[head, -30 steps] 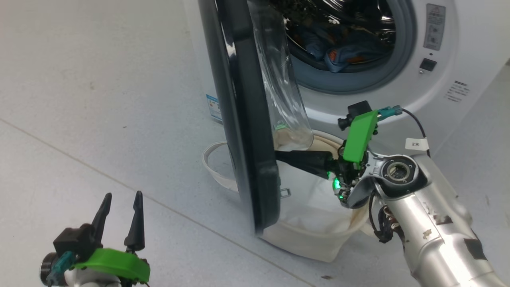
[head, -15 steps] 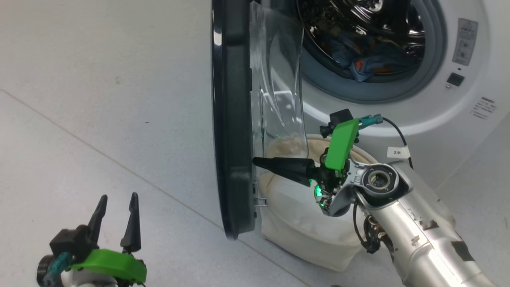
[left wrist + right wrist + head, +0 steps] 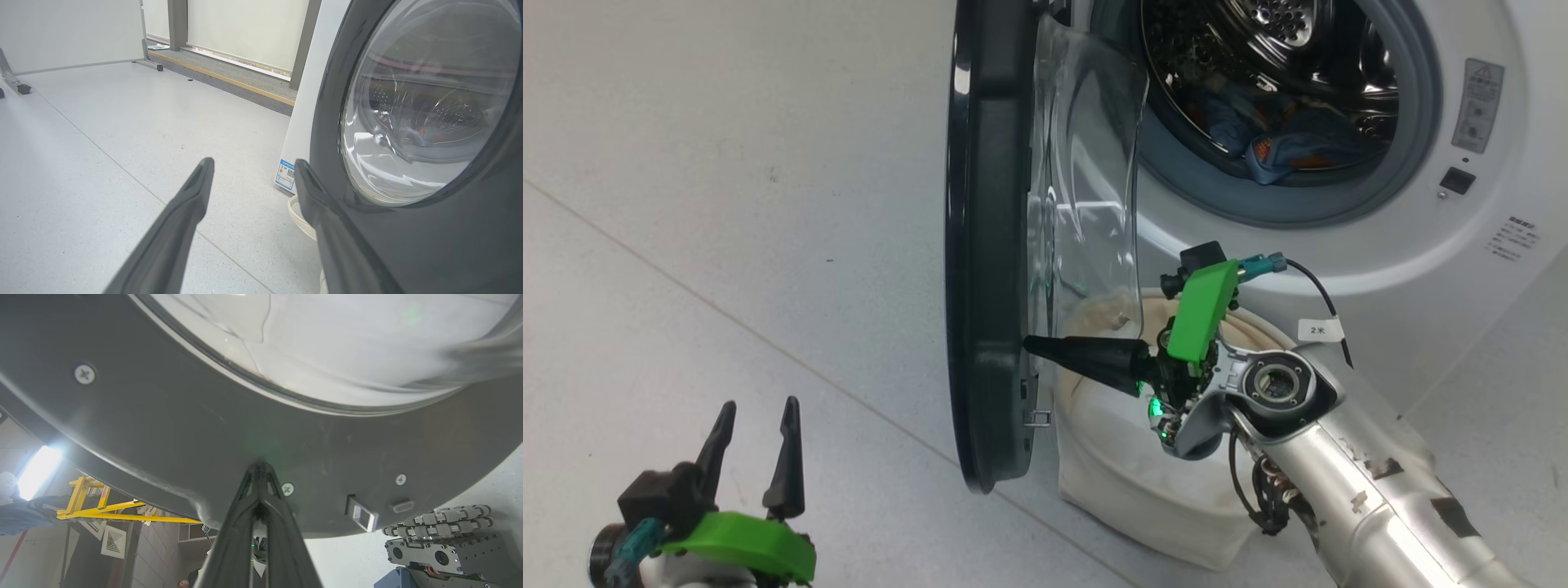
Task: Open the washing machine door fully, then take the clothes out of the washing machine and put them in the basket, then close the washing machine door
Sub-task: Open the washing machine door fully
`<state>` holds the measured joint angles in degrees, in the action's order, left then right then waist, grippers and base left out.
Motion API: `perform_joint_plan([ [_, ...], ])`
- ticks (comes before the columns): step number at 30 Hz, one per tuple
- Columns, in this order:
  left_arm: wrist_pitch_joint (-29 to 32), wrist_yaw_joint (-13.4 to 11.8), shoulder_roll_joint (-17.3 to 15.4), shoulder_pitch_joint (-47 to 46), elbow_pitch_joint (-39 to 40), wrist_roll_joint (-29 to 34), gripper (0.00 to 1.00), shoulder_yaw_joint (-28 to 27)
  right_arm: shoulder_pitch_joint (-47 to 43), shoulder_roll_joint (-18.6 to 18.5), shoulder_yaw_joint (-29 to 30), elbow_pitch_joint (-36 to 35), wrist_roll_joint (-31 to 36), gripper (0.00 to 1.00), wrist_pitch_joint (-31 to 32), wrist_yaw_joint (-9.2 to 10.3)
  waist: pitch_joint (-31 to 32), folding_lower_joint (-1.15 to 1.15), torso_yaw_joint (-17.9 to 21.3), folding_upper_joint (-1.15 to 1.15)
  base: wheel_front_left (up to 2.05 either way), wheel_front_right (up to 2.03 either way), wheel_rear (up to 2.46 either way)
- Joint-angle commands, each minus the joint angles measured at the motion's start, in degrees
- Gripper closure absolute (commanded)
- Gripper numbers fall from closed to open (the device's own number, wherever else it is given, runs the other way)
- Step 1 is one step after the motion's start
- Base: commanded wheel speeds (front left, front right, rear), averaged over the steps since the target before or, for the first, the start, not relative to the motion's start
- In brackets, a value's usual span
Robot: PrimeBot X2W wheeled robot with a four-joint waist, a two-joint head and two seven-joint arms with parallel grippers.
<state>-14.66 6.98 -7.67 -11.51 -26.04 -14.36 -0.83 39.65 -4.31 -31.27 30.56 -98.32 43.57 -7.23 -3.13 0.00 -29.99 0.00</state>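
Observation:
The washing machine [image 3: 1445, 269] stands open, its black door [image 3: 984, 245] seen edge-on with the glass porthole [image 3: 1086, 188] bulging toward the drum. Blue clothes [image 3: 1282, 151] with orange patches lie in the steel drum. The cream basket [image 3: 1127, 490] sits on the floor under the drum mouth, partly behind my right arm. My right gripper [image 3: 1031, 345] is shut, its tips pressed against the door's inner rim [image 3: 163, 428] below the glass, seen close up in the right wrist view [image 3: 259, 468]. My left gripper [image 3: 756, 416] hangs open at the lower left, its fingers [image 3: 196, 192] empty beside the door's outer face [image 3: 429, 253].
A metal latch [image 3: 1037, 418] juts from the door's inner edge. One basket handle [image 3: 300, 214] lies on the floor past the door. Pale grey floor stretches to the left. Rolling panel feet [image 3: 18, 87] stand far back. My wheeled base [image 3: 441, 543] shows below the door.
The head camera has shifted. The door has swung wider, from slanted to edge-on, with my shut right gripper following against its inner rim. The left gripper stays open in place.

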Motion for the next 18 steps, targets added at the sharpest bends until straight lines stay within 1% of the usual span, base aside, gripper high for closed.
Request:
perform_joint_plan([
  [1, -0.34, -0.53, -1.99, -0.75, 1.54, -0.01, 0.00, -1.96, 2.61, 0.73, -0.36, -1.93, -0.44, 1.00, -0.90, -0.25, 0.29, 0.00, 0.10, 0.00, 0.00, 0.00, 0.00],
  [4, -0.26, -0.47, -2.37, -0.81, 1.20, -0.04, 0.00, -1.58, 2.37, -0.34, -0.48, -2.43, -0.02, 1.00, -3.40, -0.25, 0.95, 0.00, 0.30, 0.00, 0.00, 0.00, 0.00],
  [5, -0.21, -0.44, -2.51, -0.84, 1.10, -0.10, 0.00, -1.50, 2.25, -0.65, -0.35, -2.80, 0.19, 0.97, -4.55, -0.25, 1.13, 0.00, 0.48, 0.00, 0.00, 0.00, 0.00],
  [6, -0.21, -0.43, -2.66, -0.82, 1.05, -0.20, 0.00, -1.49, 2.13, -0.95, -0.21, -3.33, 0.46, 0.14, -5.72, -0.25, 1.21, 0.00, 0.80, 0.00, 0.00, 0.00, 0.00],
  [7, -0.20, -0.41, -2.74, -0.85, 1.03, -0.28, 0.00, -1.43, 1.95, -1.37, -0.11, -3.93, 0.79, 0.00, -6.78, -0.25, 1.26, 0.00, 1.06, 0.00, 0.00, 0.00, 0.00],
  [10, -0.20, -0.39, -2.99, -0.79, 1.00, -0.52, 0.00, -1.34, 1.10, -3.12, 0.03, -6.34, 2.63, 0.00, -10.10, -0.25, 1.42, 0.00, 2.09, 0.00, 0.00, 0.00, 0.00],
  [13, -0.21, -0.44, -3.16, -0.71, 1.05, -0.78, 0.00, -1.36, -0.33, -5.38, 0.12, -10.04, 6.18, 0.00, -14.36, -0.25, 1.59, 0.00, 3.24, 0.00, 0.00, 0.00, 0.00],
  [15, -0.21, -0.48, -3.26, -0.68, 1.12, -0.97, 0.00, -1.40, -1.51, -7.31, -0.06, -13.11, 10.16, 0.00, -17.84, -0.25, 1.63, 0.00, 4.04, 0.00, 0.00, 0.00, 0.00],
  [18, -0.22, -0.59, -3.41, -0.62, 1.24, -1.22, 0.00, -1.47, -3.62, -10.68, -0.49, -17.99, 18.64, 0.00, -24.40, -0.25, 1.83, 0.00, 5.18, 0.00, 0.00, 0.00, 0.00],
])
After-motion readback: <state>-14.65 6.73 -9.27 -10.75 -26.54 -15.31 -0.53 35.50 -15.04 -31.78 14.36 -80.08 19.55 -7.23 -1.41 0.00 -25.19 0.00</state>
